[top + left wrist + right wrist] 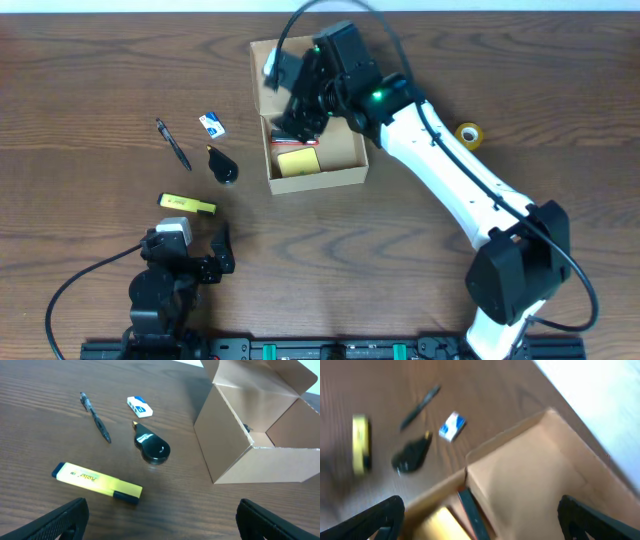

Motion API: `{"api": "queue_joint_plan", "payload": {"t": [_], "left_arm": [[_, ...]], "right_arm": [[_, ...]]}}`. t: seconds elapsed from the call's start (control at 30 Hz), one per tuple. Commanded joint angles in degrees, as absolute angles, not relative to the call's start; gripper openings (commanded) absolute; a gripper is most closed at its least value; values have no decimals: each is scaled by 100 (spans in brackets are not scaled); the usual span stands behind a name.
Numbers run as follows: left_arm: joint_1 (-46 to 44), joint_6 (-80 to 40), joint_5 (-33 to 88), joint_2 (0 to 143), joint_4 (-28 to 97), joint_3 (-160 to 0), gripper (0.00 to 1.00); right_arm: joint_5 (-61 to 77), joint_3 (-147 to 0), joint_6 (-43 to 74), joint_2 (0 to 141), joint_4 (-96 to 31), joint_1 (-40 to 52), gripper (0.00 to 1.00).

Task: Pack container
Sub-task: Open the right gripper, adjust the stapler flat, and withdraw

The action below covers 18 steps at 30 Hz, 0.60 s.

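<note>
The tan cardboard container [345, 160] stands open at the table's upper middle, flap lid raised at its far side; it also shows in the left wrist view [235, 455] and blurred in the right wrist view [530, 465]. Inside lie a yellow sticky-note pad [297, 161] and two slim items, one dark and one red. My right gripper [300, 105] hovers over the box's far half, open and empty. My left gripper [195, 250] rests low at the front left, open and empty. Left of the box lie a black pen [173, 144], a white-blue eraser [212, 124], a black glossy teardrop object [222, 165] and a yellow highlighter [187, 204].
A yellow tape roll [468, 135] lies to the right of the right arm. The white right arm stretches diagonally from the front right to the box. The table's far edge runs just behind the box.
</note>
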<state>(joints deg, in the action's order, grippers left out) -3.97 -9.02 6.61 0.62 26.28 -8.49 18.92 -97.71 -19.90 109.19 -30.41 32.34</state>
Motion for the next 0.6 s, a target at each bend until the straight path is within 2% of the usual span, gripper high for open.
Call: {"api": "queue_joint_plan", "payload": {"t": [0.0,0.1,0.2,0.23,0.27,0.33,0.37,0.57], "left_arm": [[-421,-880,578,23,2609,-744,95],[-421,-880,578,23,2609,-744,95],[-421,-880,578,23,2609,-744,95],[-421,-880,578,23,2609,-744,95],[-421,-880,578,23,2609,-744,95],[-421,-880,578,23,2609,-744,95],[-421,-880,578,23,2609,-744,95],[-421,-880,578,23,2609,-744,95]], "right_arm": [[1975,-9819,709,10680,-2958,2921,99],[2779,-9819,1636,10680,-3024,2600,99],[3356,-9819,1715,10680,-3227,2364,99],[3312,-9819,1675,10683,-3367,2333,94],[3218,-9817,1339,10685,-3518,2327,59],[2943,-9817,827,10685,-3828,2333,17],[2816,-9817,720,10685,-3988,2349,2],[2139,-9813,-331,10763,-4888,2519,2]]}}
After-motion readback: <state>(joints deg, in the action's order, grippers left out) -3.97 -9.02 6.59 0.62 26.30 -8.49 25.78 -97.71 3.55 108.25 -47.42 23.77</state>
